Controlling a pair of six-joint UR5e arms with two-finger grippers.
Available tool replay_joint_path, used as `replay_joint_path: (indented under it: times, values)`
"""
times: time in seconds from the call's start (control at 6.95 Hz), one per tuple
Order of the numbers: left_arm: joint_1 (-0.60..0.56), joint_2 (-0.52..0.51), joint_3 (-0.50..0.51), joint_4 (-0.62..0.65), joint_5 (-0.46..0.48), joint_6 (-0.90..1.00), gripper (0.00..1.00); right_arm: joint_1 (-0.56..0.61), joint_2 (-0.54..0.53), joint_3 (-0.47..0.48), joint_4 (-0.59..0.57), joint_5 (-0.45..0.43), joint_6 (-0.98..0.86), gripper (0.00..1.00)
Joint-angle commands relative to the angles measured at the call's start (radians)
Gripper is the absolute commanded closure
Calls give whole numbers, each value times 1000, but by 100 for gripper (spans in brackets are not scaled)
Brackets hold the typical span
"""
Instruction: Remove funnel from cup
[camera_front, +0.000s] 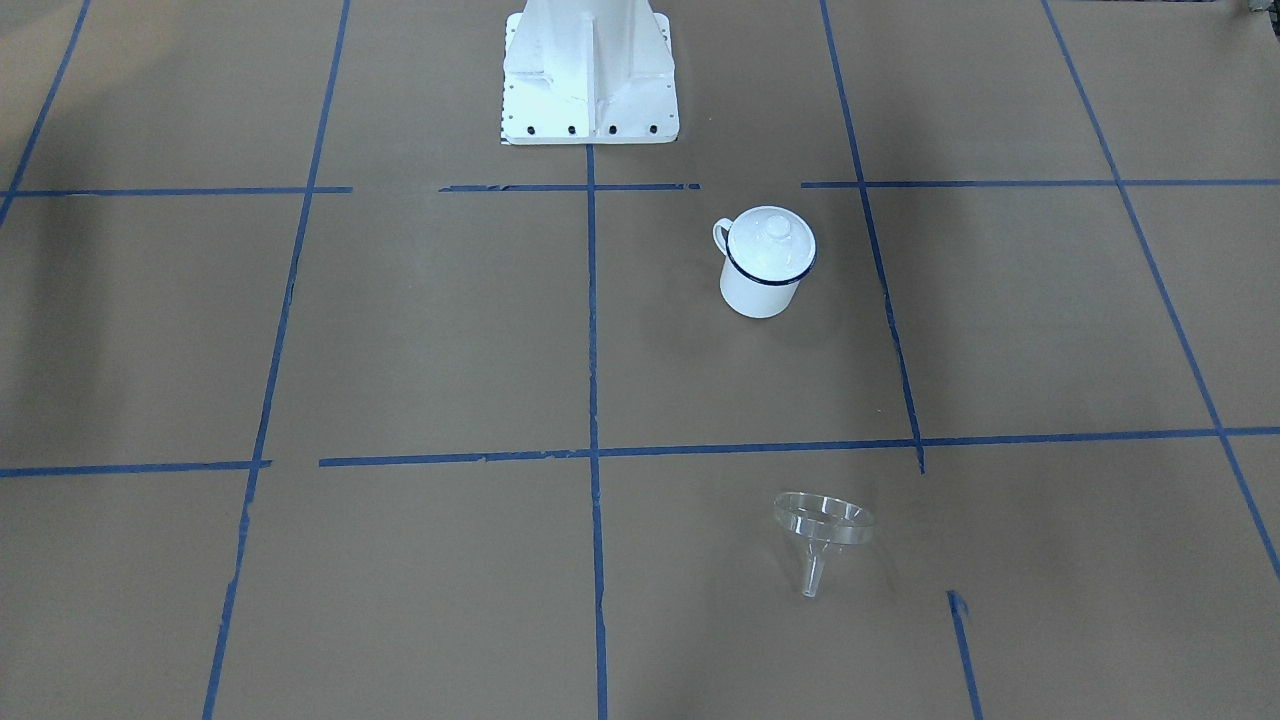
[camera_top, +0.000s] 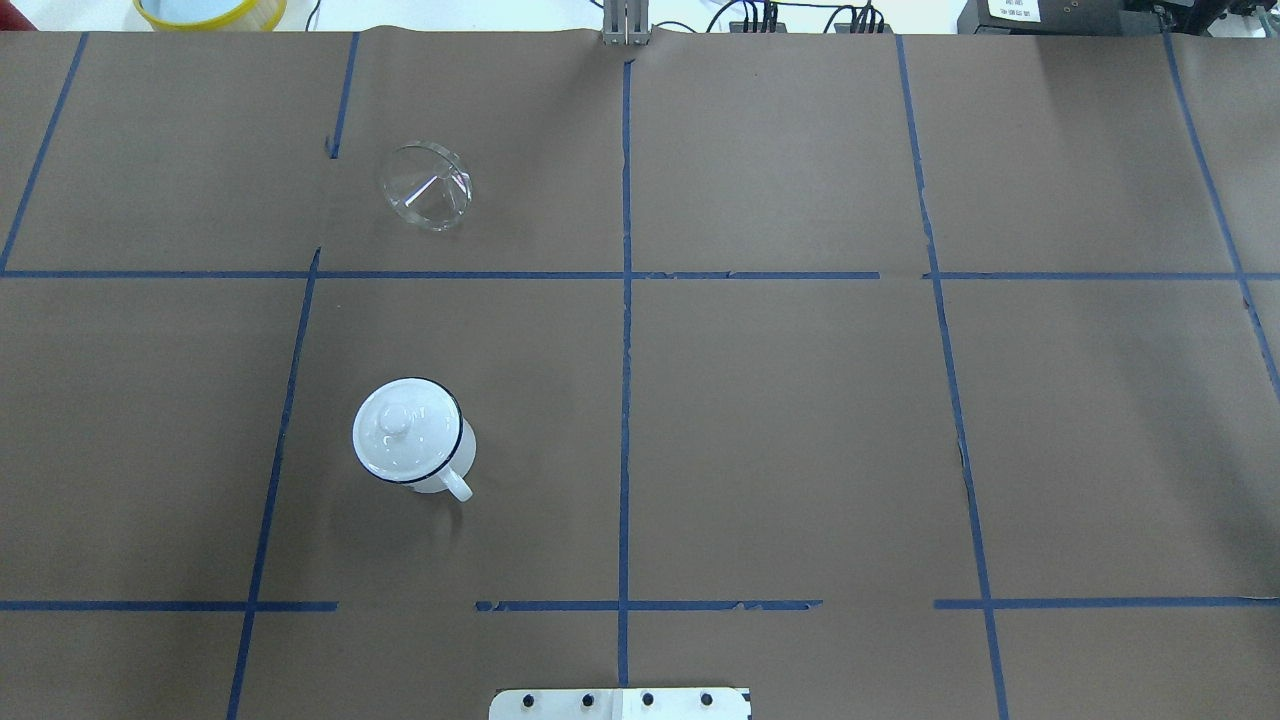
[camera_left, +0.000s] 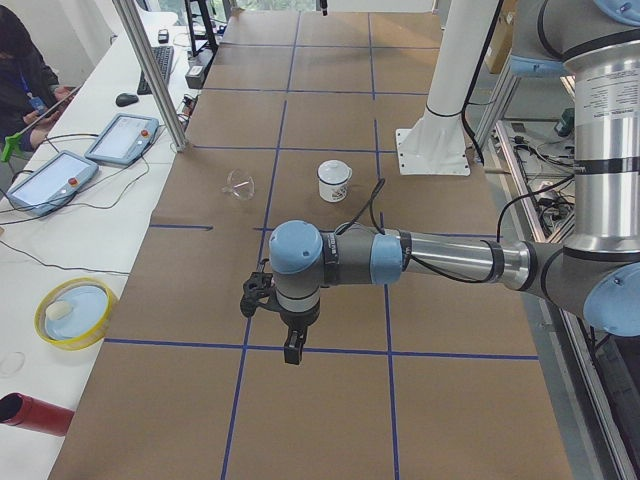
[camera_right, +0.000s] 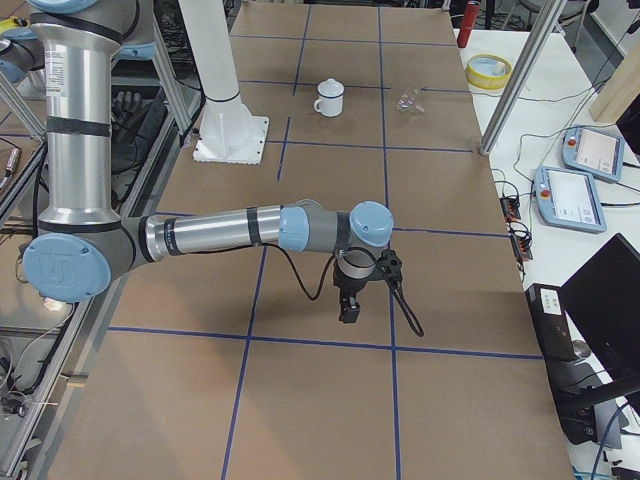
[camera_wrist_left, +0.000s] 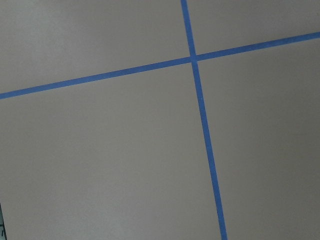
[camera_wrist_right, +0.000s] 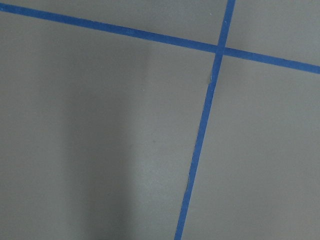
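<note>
The clear funnel (camera_front: 822, 530) lies on its side on the brown table, apart from the cup; it also shows in the overhead view (camera_top: 425, 187). The cup (camera_front: 760, 290), a white mug with a dark blue rim, stands upright with a white knobbed lid (camera_top: 405, 430) on top. My left gripper (camera_left: 290, 350) hangs over bare table far from both, seen only in the exterior left view. My right gripper (camera_right: 348, 312) hangs likewise, seen only in the exterior right view. I cannot tell whether either is open or shut. Both wrist views show only paper and blue tape.
The white robot base (camera_front: 588, 70) stands behind the cup. A yellow bowl (camera_left: 72, 312), two tablets (camera_left: 120, 138), a red bottle (camera_left: 30, 415) and a metal pole (camera_left: 150, 70) line the side bench. An operator (camera_left: 20, 70) sits there.
</note>
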Motion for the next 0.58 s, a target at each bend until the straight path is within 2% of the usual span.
replay_joint_path:
  times: [0.0, 0.43]
  values:
    - [-4, -11, 14, -6, 1, -2, 0, 0, -1, 0, 0, 0, 0, 0]
    - [-1, -8, -2, -3, -2, 7, 0, 0, -1, -1, 0, 0, 0, 0]
